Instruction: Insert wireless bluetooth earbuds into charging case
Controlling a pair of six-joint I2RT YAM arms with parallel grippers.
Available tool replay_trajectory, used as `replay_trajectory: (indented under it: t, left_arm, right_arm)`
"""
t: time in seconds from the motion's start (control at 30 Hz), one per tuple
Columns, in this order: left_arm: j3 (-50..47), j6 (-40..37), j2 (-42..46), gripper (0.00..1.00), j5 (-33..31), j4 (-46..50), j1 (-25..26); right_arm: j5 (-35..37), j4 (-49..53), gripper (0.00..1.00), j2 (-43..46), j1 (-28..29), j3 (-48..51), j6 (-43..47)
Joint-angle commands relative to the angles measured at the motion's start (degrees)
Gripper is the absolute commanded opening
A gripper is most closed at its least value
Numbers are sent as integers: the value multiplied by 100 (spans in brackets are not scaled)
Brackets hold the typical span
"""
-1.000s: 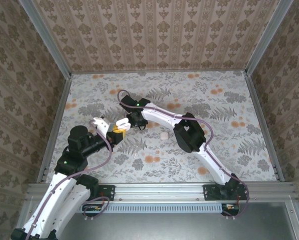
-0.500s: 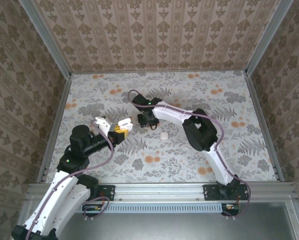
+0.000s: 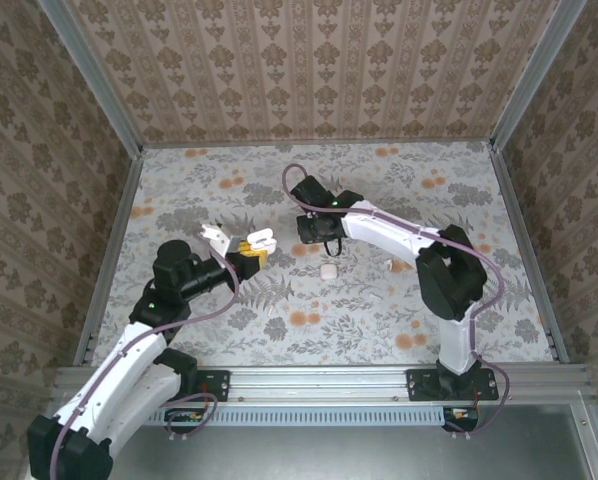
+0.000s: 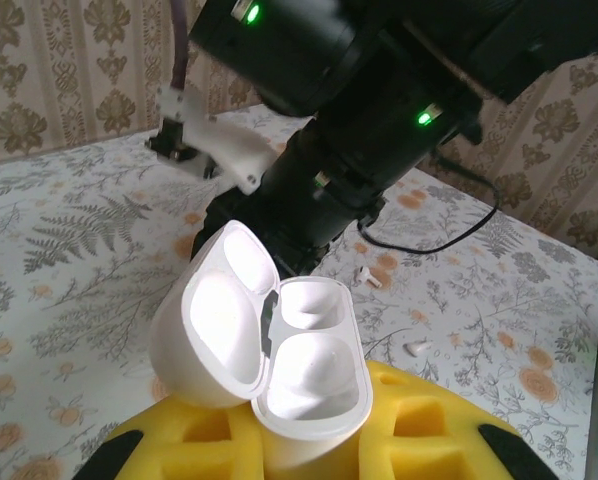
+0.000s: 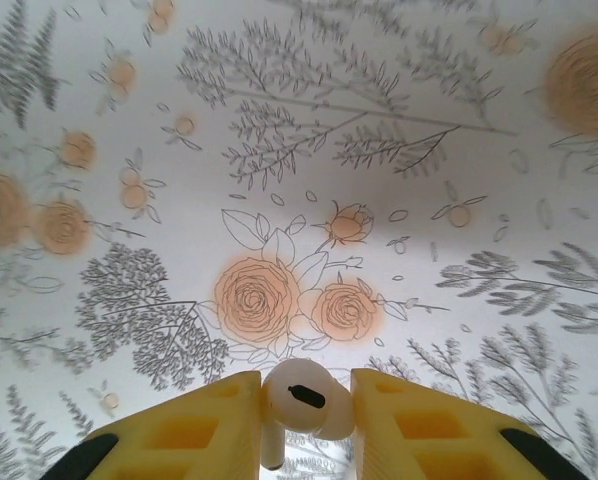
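Moved: right tool (image 3: 319,238) has swung off to the right, away from the case (image 4: 309,360) it was nearly touching a second ago; left arm nudged the case up and a bit right.
Means: looks like a back-off, not a finish. Both wells look empty to me, so the bud (image 5: 297,398) hasn't gone in yet and needs another approach.
Right tool: narrow, pinching the bud between its yellow pads, hanging over bare desk (image 3: 429,200).
Left tool (image 4: 299,440): clamped on the case base, lid flipped open, wells facing the right arm.
Other bits: two loose buds (image 4: 367,277) (image 4: 416,348) lying on the desk beyond the case; a shut case (image 3: 328,271) sits just near the right tool.
Writing: no brand or label I can read anywhere, just green lights on the right arm.
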State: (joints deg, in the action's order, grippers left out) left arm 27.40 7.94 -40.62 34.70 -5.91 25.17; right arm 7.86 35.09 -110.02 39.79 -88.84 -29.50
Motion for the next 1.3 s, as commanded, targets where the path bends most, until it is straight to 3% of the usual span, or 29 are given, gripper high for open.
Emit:
replay_trajectory:
  t: [0.0, 0.33, 0.67, 0.93, 1.27]
  left_arm:
    - [0, 91, -172, 0, 1, -615, 50]
    - [78, 286, -660, 0, -710, -1306, 594]
    - [134, 369, -1018, 0, -1200, -1645, 985]
    - [266, 457, -1246, 0, -1447, -1807, 1191]
    - [315, 554, -1251, 0, -1562, -1973, 1314]
  right_arm:
    - [360, -361, 28, 639, 24, 288, 117]
    - [647, -1780, 28, 2172, 154, 1461, 163]
    - [534, -3455, 28, 3403, 666, 2534, 424]
    - [266, -4196, 28, 3443, 1016, 2819, 473]
    - [-64, -4318, 28, 3065, 1058, 2690, 247]
